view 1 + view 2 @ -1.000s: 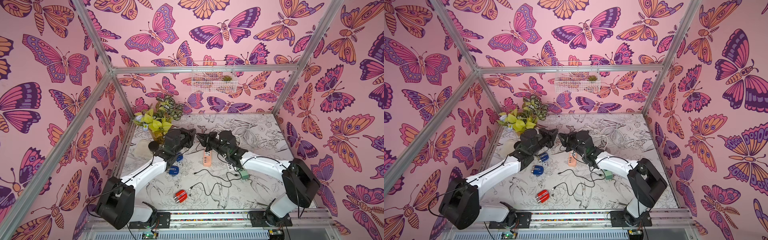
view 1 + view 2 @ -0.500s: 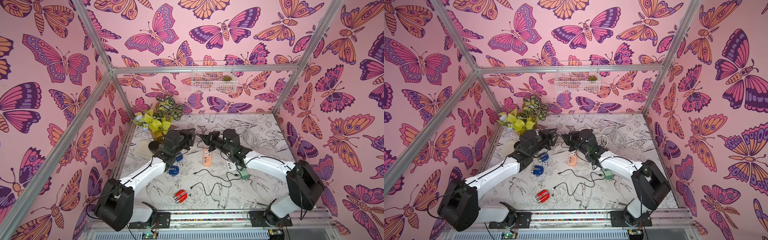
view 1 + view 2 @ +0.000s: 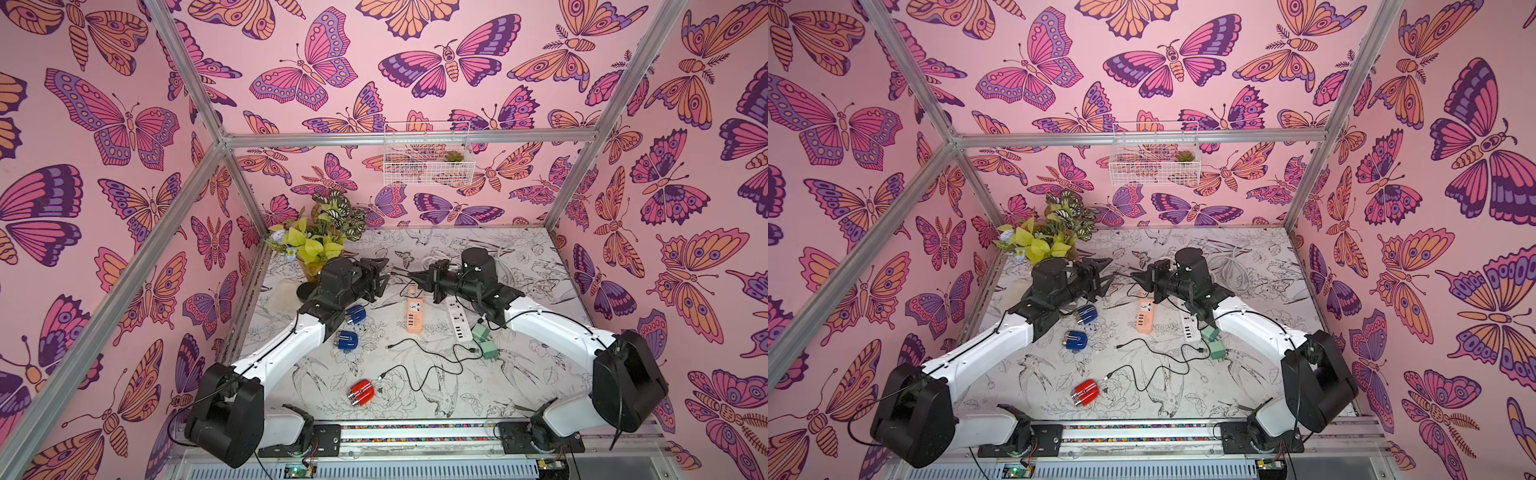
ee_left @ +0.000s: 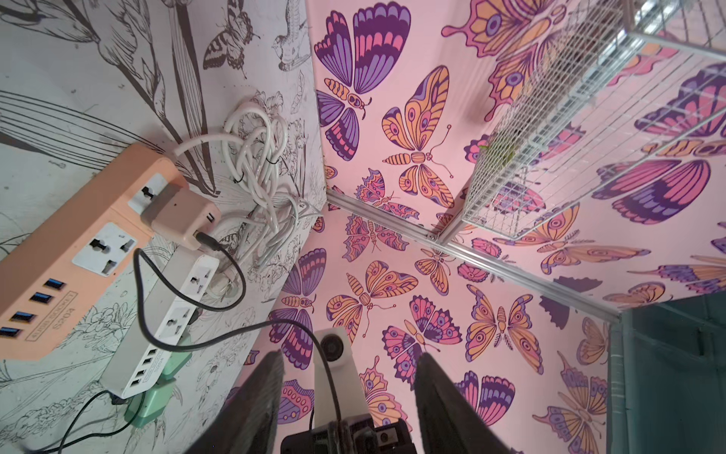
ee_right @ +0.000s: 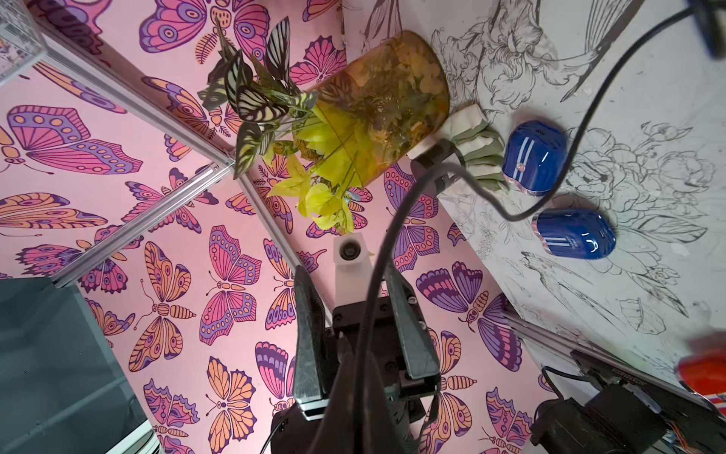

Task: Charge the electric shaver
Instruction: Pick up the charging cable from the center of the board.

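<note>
White, line-drawn surface (image 3: 519, 374) carries everything, and both arms meet over its far middle. The left gripper (image 3: 387, 272) stands with its fingers apart, loosely around the cable and not pinching it. The right gripper (image 3: 412, 276), just beside it, is closed on that cable.

The peach power strip (image 3: 414, 316) lies below them. The farther blue shaver (image 3: 355, 314) and the nearer blue shaver (image 3: 346, 340) lie toward the left edge beside the left arm. 1 red shaver (image 3: 360, 392) lies near the middle of the front edge. A pink adapter (image 4: 180, 214) sits in the strip, with the black cable (image 4: 136, 283) plugged into it.

The step looks like carrying the cable's free end to a shaver; which of the 3 is meant, I cannot tell. The left gripper should pinch the cable next, before the right one opens. The right gripper should leave slack so the adapter is not tugged out. A light shaver may slide, so it should be steadied.
</note>
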Robot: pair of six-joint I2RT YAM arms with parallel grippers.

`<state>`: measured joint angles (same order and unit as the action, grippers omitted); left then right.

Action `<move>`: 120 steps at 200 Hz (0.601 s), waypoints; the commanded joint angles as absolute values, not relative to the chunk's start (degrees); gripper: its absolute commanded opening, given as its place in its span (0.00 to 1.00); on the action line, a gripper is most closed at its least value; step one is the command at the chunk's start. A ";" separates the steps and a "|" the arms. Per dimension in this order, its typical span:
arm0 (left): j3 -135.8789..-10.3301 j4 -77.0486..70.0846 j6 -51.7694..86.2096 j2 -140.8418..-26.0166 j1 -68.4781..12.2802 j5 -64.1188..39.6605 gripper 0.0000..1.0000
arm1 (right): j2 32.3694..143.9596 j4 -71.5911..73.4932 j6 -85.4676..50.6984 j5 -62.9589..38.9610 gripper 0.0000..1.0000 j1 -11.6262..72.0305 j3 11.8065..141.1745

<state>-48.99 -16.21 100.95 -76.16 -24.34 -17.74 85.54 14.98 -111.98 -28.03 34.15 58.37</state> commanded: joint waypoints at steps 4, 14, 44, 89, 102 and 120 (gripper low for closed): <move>-49.77 -16.50 100.25 -75.79 -24.39 -18.81 0.39 | 87.20 15.81 -111.67 -29.33 0.00 33.77 58.19; -49.57 -16.70 99.95 -75.59 -24.43 -18.81 0.34 | 87.61 16.40 -112.31 -29.22 0.00 33.75 58.27; -48.40 -16.72 99.74 -75.71 -24.43 -19.40 0.25 | 88.59 16.45 -112.59 -29.01 0.00 33.75 59.28; -48.49 -15.58 98.32 -75.96 -24.43 -19.57 0.13 | 89.48 17.45 -113.90 -28.33 0.00 33.70 59.76; -48.78 -14.62 97.92 -76.24 -24.43 -19.72 0.12 | 89.65 17.66 -114.33 -28.21 0.00 33.72 60.01; -48.63 -14.26 97.87 -76.55 -24.43 -19.86 0.12 | 89.68 17.97 -115.11 -27.87 0.00 33.60 60.24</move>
<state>-48.77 -15.55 99.48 -76.16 -24.36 -18.68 89.17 16.27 -113.86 -28.32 33.98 58.39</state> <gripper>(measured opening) 0.119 0.057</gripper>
